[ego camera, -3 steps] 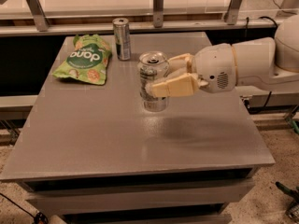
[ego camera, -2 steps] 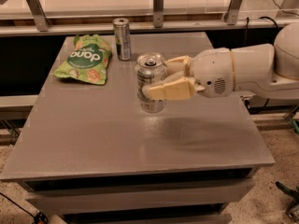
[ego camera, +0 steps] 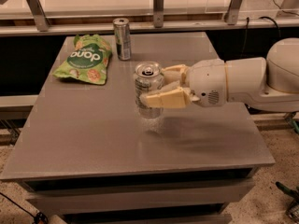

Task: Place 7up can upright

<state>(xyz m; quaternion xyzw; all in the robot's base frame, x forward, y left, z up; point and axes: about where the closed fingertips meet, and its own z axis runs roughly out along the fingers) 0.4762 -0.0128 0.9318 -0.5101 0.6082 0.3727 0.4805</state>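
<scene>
Grey worktop lies under the upright 7up can; your tool is clamped on it, slim can behind it. Set-down looks in hand; next, release cleanly and back off.

The white arm comes in from 3 o'clock and reaches level toward 9 o'clock. Its gripper sits near the middle of the view, wrist horizontal, the two tan fingers pressed against opposite sides of the 7up can.
</scene>
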